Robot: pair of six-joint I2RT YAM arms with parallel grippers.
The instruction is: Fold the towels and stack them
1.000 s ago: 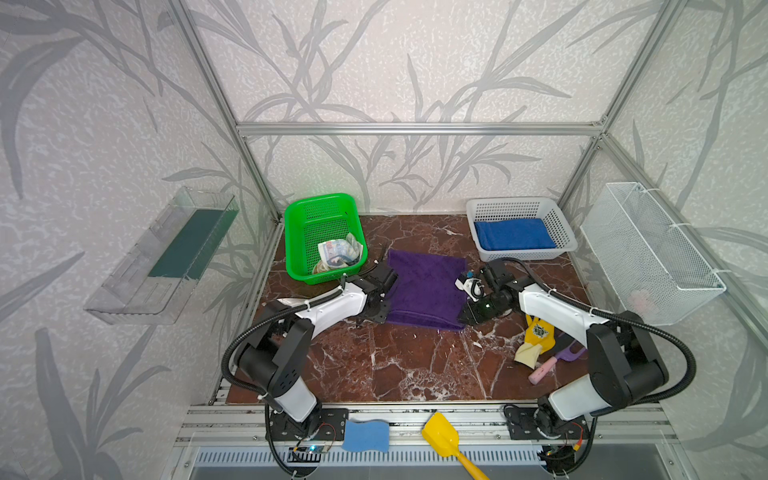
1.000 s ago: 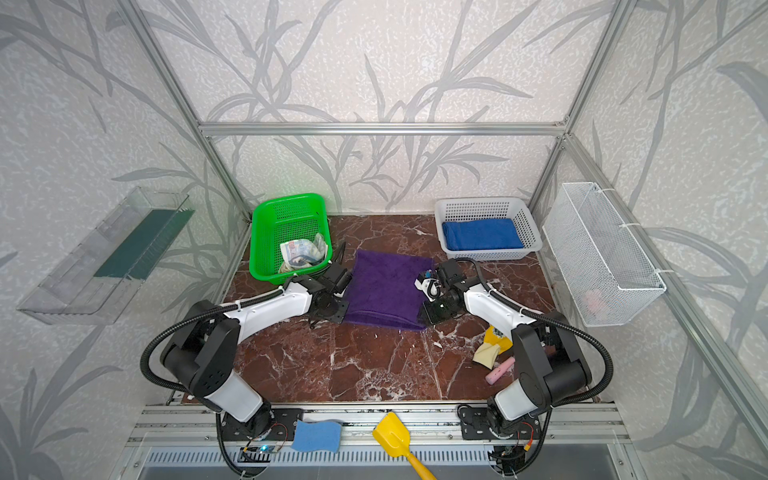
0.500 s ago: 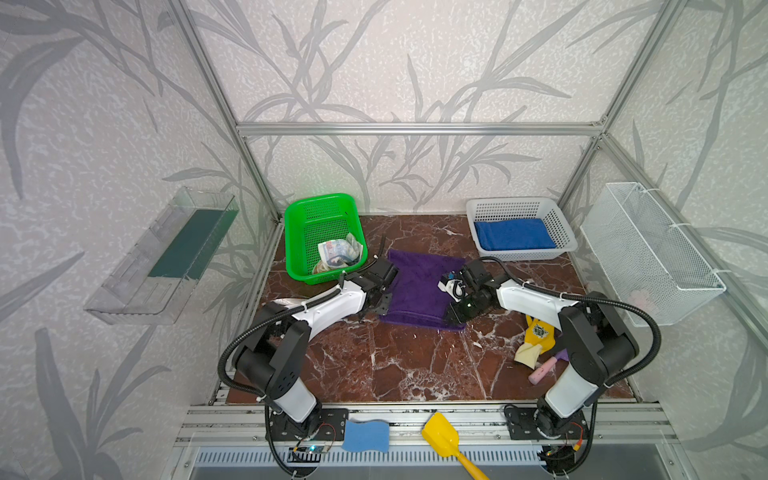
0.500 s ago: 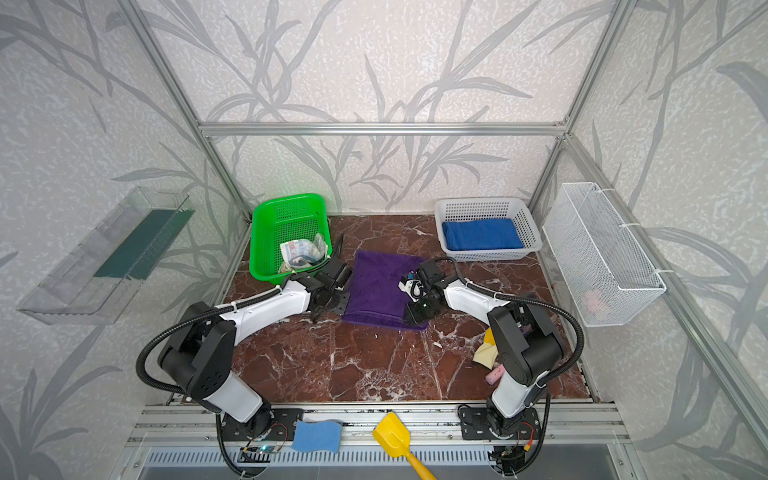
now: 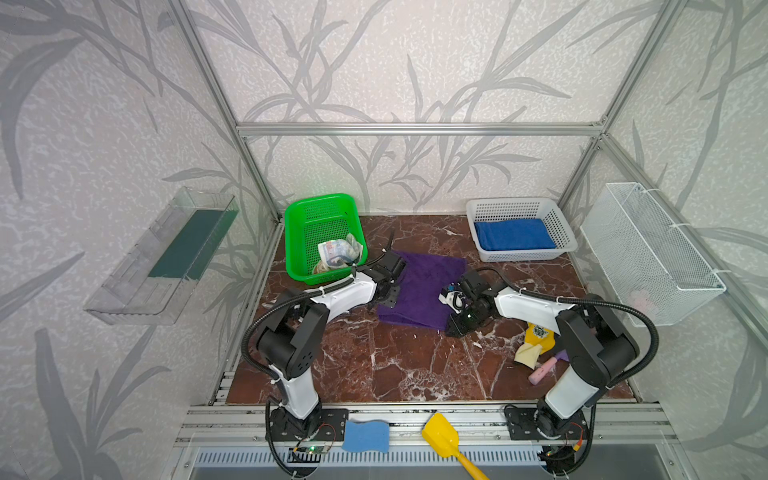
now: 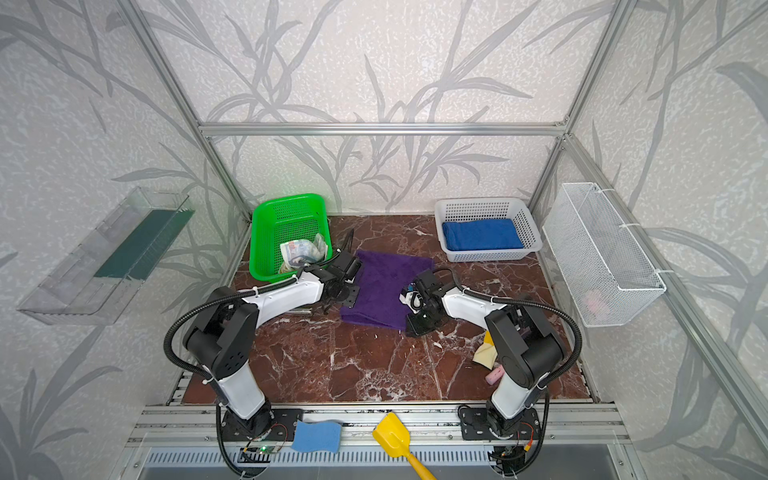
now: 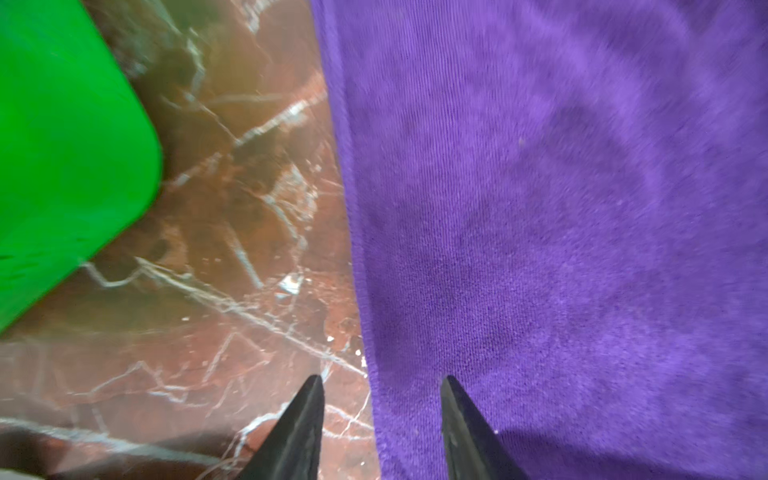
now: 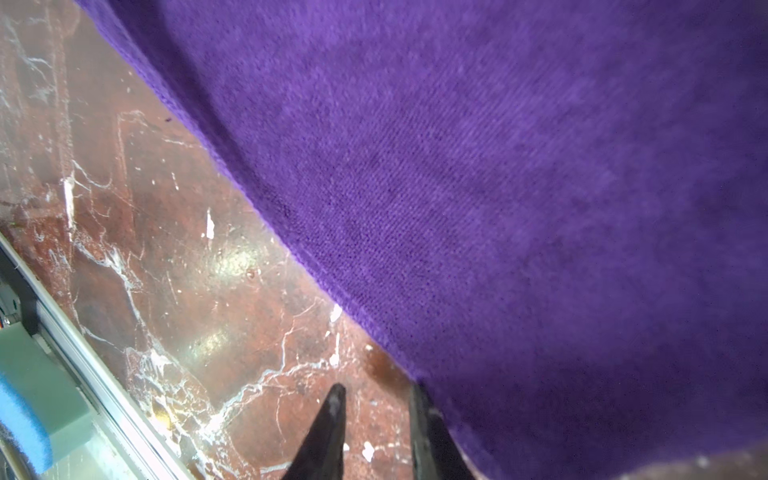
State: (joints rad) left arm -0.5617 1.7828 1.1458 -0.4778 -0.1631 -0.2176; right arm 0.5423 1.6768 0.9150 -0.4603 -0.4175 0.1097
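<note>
Three towels: purple towel (image 5: pixel 419 291) flat mid-tabletop (image 5: pixel 395 365); blue towel (image 5: pixel 513 235) folded in white basket (image 5: pixel 519 203); printed towel (image 5: pixel 336 253) crumpled in green basket (image 5: pixel 320 208). Both hands open: left hand (image 7: pixel 381 380) straddles the purple towel's edge, right hand (image 8: pixel 378 390) at its near right corner.

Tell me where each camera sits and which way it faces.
Top views: high at the cell's front, looking down and back at the table; left arm and right arm show whole.
Left wrist: on the left arm, looking past the open left gripper at the edge of the purple towel and green basket; two fingertips show.
Right wrist: on the right arm, low over the towel's near corner, facing the front rail and blue sponge; fingertips of the open right gripper show.
Shared: both wrist views show the purple towel.
</note>
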